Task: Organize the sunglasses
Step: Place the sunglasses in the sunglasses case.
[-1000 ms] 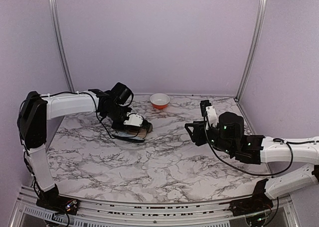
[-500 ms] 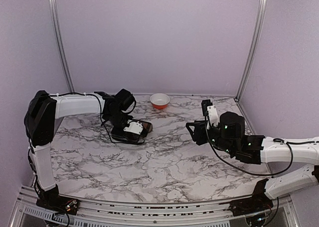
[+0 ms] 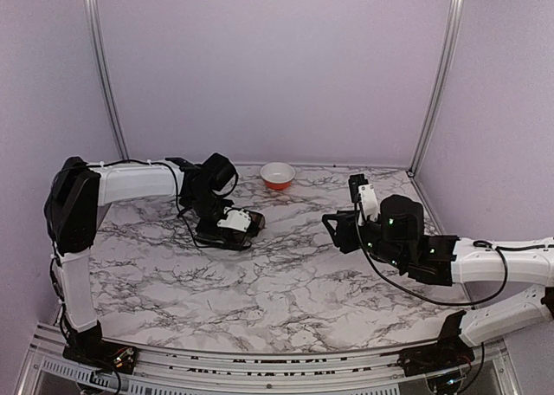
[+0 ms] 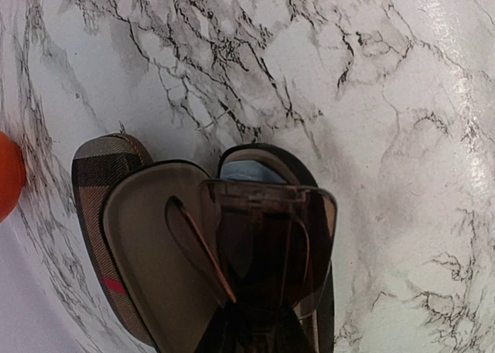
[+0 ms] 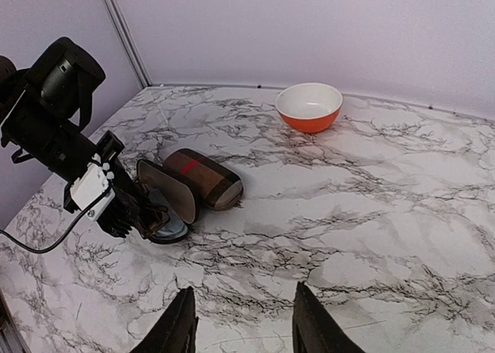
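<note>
My left gripper (image 3: 232, 228) is shut on the brown sunglasses (image 4: 267, 241). It holds them folded, squarish lenses outward, low over the open brown case with the red stripe (image 4: 108, 214). The case's tan flap (image 4: 147, 252) stands open, and a dark-rimmed shell with a pale blue inside (image 4: 251, 169) lies under the glasses. The right wrist view shows the same case (image 5: 205, 179) and the glasses (image 5: 151, 217) at the left gripper's tips (image 5: 124, 217). My right gripper (image 5: 244, 326) is open and empty, away from the case on its left (image 3: 333, 226). The black pair is out of view.
An orange bowl with a white inside (image 3: 278, 175) stands at the back of the marble table (image 3: 286, 282), also seen in the right wrist view (image 5: 309, 107). Purple walls and metal posts close in the back and sides. No black case shows.
My left gripper has moved slightly down with the brown sunglasses, closer onto the open case. The right arm has stayed almost still.
</note>
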